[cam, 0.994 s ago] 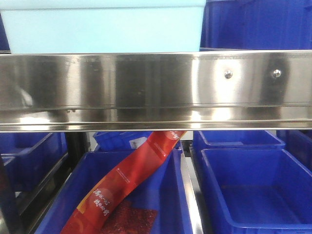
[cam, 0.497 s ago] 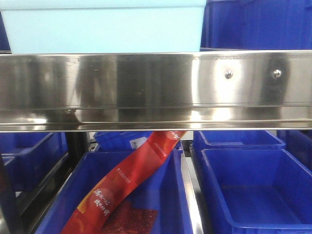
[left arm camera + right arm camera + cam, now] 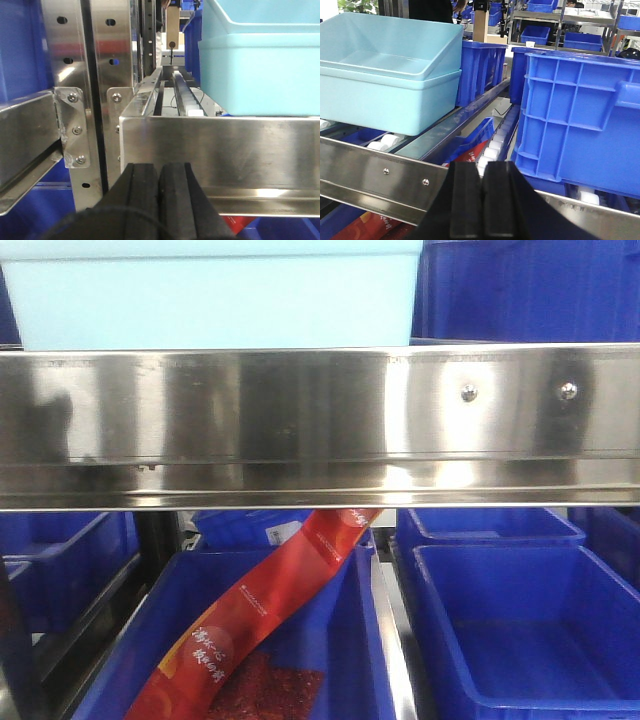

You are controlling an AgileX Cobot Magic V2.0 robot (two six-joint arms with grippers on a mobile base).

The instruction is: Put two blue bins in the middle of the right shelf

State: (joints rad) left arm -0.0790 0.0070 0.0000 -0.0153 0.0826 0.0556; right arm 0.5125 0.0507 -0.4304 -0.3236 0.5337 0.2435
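Two pale blue bins [image 3: 387,75] sit nested one inside the other, the upper one tilted, on the roller track of a steel shelf. In the right wrist view they fill the 10 o'clock area, just beside a dark blue bin [image 3: 480,70] behind them at 12 o'clock, with a larger dark bin [image 3: 580,120] at 3 o'clock on the next lane.

From the front, the pale bins span the top, at 11 o'clock, resting above the wide steel rail [image 3: 320,425]. Below the rail, a red packet [image 3: 260,610] leans in a blue bin [image 3: 350,640] at 6 o'clock, and another bin [image 3: 530,640] lies at 4 o'clock.

The left gripper [image 3: 159,200] is closed, pads pressed together, holding nothing, low in front of the rail. The right gripper [image 3: 482,200] is likewise closed and empty, apart from the bins.
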